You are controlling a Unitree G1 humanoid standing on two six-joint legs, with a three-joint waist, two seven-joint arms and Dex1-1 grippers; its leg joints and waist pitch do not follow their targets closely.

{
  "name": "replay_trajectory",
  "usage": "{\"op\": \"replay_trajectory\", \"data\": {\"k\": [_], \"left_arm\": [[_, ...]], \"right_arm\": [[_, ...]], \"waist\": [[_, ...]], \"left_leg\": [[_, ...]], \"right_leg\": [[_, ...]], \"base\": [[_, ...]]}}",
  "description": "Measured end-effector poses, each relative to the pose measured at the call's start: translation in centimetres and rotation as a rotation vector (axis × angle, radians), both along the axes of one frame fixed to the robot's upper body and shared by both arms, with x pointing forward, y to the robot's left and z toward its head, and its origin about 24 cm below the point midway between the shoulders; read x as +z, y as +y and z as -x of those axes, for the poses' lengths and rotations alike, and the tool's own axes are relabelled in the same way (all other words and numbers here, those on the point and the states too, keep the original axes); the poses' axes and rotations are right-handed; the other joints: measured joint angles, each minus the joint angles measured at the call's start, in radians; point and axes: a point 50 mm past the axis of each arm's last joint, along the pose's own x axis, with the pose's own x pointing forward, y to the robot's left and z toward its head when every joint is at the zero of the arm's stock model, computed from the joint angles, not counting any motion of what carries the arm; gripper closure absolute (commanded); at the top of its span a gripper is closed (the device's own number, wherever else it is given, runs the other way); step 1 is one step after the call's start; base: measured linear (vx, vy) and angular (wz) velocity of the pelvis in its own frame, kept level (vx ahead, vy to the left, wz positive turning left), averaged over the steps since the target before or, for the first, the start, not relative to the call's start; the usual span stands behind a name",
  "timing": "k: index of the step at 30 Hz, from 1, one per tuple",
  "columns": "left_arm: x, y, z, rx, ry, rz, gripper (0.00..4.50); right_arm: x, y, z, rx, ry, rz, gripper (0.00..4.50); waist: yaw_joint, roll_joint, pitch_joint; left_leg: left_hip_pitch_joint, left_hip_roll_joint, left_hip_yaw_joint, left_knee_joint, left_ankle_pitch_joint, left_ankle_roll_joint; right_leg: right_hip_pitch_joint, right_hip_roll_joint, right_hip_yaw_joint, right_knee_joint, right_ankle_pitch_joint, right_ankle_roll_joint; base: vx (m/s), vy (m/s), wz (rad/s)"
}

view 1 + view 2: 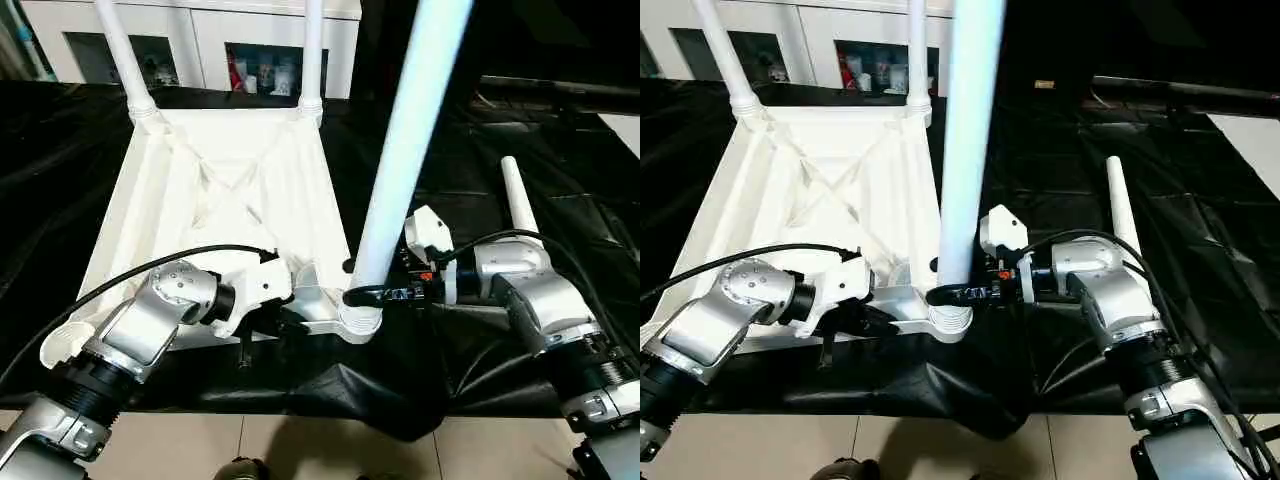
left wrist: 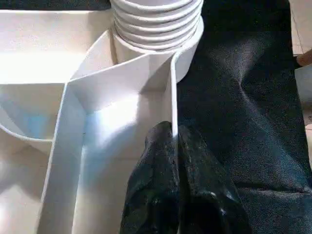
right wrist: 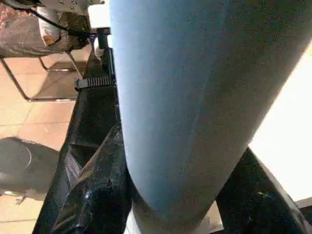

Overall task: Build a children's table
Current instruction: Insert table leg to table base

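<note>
The tabletop (image 1: 235, 190) lies upside down on the black cloth (image 1: 560, 200), with its ribbed underside facing up, and it fills the part of the head view from about 9 o'clock to 12 o'clock. Two legs (image 1: 122, 55) already stand upright in the far corner sockets, at around 11 and 12 o'clock. A third leg (image 1: 405, 150) rises from the near corner socket (image 1: 358, 318), close to the centre of the view, and leans a little toward 1 o'clock. The right gripper (image 1: 372, 294) comes in from 3 o'clock, and its two black fingers (image 3: 87, 204) are closed around the lower part of this leg, just above the socket. The left gripper (image 2: 174, 146) reaches in from 8 o'clock; its fingers are pressed together on the thin side wall of the tabletop, near the same socket. The fourth leg (image 1: 520, 200) lies flat on the cloth at about 2 o'clock, just beyond the right forearm and apart from the tabletop.
</note>
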Motion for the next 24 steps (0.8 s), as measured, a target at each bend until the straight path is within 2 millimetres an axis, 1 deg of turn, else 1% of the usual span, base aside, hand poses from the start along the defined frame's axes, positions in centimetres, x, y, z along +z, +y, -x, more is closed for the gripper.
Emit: {"op": "replay_trajectory", "data": {"k": [4,8,15,24], "left_arm": [[-0.03,0.05,-0.01,0.001,-0.002,-0.007,4.5],[-0.13,0.13,-0.02,0.003,0.003,-0.009,4.5],[-0.15,0.15,0.03,-0.009,0.007,-0.009,4.5],[-0.16,0.29,-0.01,-0.003,0.007,-0.012,4.5]], "right_arm": [[-0.19,-0.06,0.12,0.0,-0.006,0.0,2.67],[-0.39,-0.05,0.21,0.004,-0.02,-0.001,2.67],[-0.54,-0.08,0.41,0.012,-0.032,-0.006,2.67],[-0.77,0.15,0.47,-0.001,-0.049,-0.024,2.67]], "waist": [[-0.002,0.0,0.002],[-0.005,-0.001,0.004],[-0.007,-0.003,0.003],[-0.012,-0.003,0.003]], "left_leg": [[0.005,0.0,0.0,-0.001,0.0,0.0],[0.013,0.0,0.0,-0.003,-0.001,-0.001],[0.015,0.0,0.0,-0.008,-0.001,-0.001],[0.015,0.0,0.0,-0.011,-0.001,-0.001]], "right_leg": [[0.004,0.0,0.0,0.0,-0.002,0.003],[0.005,0.0,0.0,-0.002,-0.008,0.009],[0.009,0.001,0.0,-0.01,-0.007,0.007],[0.01,0.001,0.0,-0.014,-0.007,0.008]], "base": [[0.0,0.0,0.0],[0.0,0.0,0.0],[0.0,0.0,0.0],[0.0,0.0,0.0]]}}
